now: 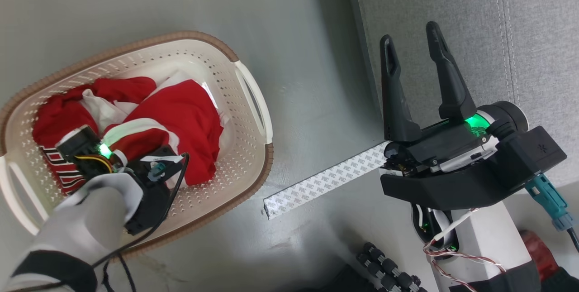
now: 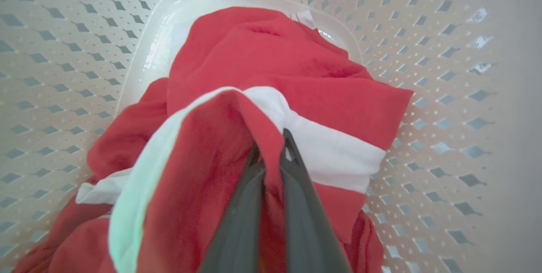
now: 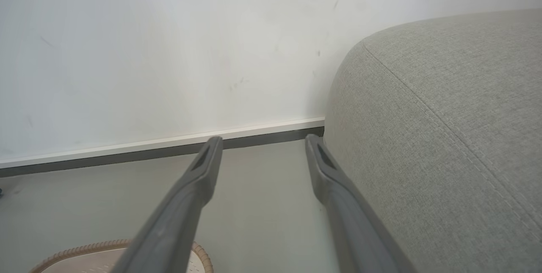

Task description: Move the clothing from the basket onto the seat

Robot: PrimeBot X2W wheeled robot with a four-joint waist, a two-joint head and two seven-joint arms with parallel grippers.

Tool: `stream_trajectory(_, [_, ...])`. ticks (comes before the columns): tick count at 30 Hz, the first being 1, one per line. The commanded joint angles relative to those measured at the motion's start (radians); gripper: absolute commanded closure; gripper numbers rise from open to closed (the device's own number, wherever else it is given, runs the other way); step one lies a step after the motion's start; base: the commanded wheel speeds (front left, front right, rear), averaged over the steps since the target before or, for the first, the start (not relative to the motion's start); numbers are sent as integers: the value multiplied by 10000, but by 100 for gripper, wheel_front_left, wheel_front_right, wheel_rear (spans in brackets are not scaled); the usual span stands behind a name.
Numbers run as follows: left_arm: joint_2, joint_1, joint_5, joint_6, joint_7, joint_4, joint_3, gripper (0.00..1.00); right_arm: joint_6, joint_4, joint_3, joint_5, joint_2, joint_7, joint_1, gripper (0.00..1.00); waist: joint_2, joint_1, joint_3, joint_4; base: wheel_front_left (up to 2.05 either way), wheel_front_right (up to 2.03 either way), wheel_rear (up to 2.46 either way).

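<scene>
The cream basket (image 1: 253,102) with a brown rim stands on the grey floor at the left. Red clothing (image 1: 181,115) with white stripes lies crumpled inside it, one piece with black-and-white lettering (image 1: 56,165). My left gripper (image 2: 271,146) reaches down into the basket and is shut on a fold of the red clothing (image 2: 262,53) with a white band. My right gripper (image 1: 414,43) hovers open beside the grey seat (image 1: 533,34), its fingers (image 3: 207,158) holding nothing. The seat (image 3: 444,116) fills the right of the right wrist view.
A strip of white patterned tape (image 1: 325,179) lies on the floor between basket and seat. A white wall with a baseboard (image 3: 169,142) stands beyond the floor. The basket's rim (image 3: 84,249) shows low in the right wrist view. My base's dark wheel rollers (image 1: 389,274) show below.
</scene>
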Motion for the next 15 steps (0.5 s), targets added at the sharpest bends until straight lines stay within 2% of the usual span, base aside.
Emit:
stream_trajectory(1, [4, 271, -112, 39, -72, -64, 45, 100, 4, -5, -32, -13, 29, -21, -43, 0, 0, 0, -95, 85, 0, 0, 0])
stream_trajectory(9, [184, 1366, -1266, 367, -71, -2564, 691, 100, 6, 77, -178, -210, -5, -21, 219, 0, 0, 0, -693, 577, 0, 0, 0])
stream_trajectory(15, [154, 2218, -2073, 696, -73, -4332, 1184, 100, 6, 124, -312, -330, -375, -21, 399, 0, 0, 0, -1409, 1186, 0, 0, 0])
